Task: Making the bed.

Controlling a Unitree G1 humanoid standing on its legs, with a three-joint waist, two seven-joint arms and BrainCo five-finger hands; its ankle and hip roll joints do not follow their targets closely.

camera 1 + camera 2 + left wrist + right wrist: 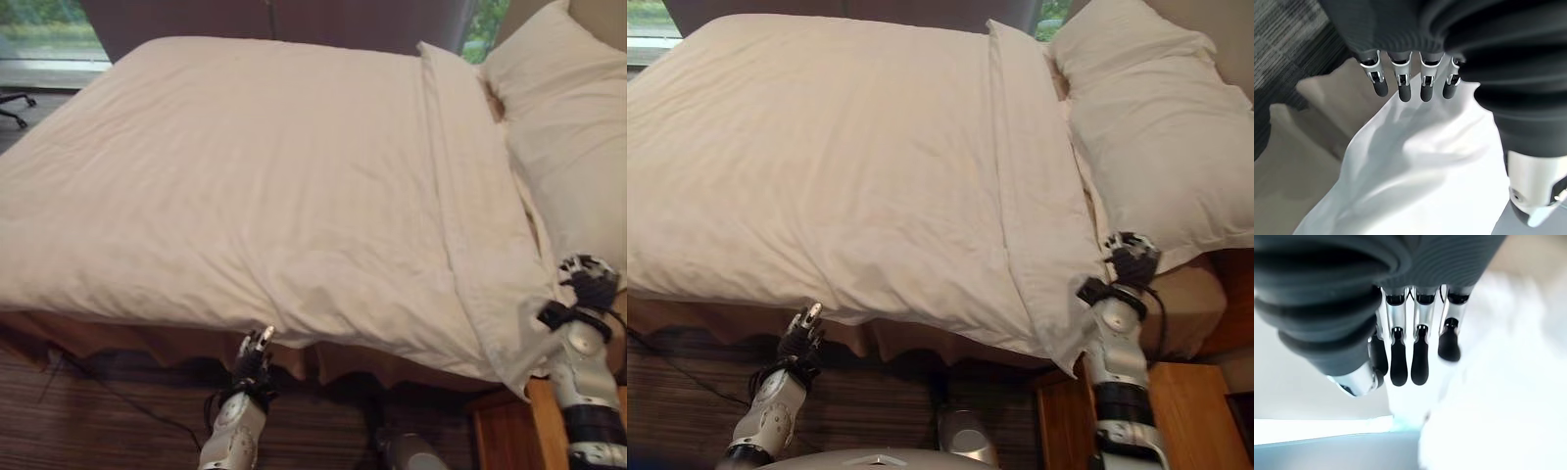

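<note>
A: Where does the duvet lie?

B: Spread across the bed, covering most of it, with a folded band running from 12 o'clock down to the corner at 5 o'clock. Two white pillows sit at 2 o'clock, just beside that band. A tan bed skirt hangs under the near edge over striped carpet.

A: And the left hand?

B: At 6 o'clock, right at the duvet's near edge. In its wrist view the fingers hang straight, relaxed, with white cloth past them; I see nothing gripped.

A: The right hand?

B: At 4 o'clock, by the duvet's corner, above a wooden nightstand. Its fingers reach towards white fabric and look fairly straight, but I cannot tell if cloth is pinched.
</note>
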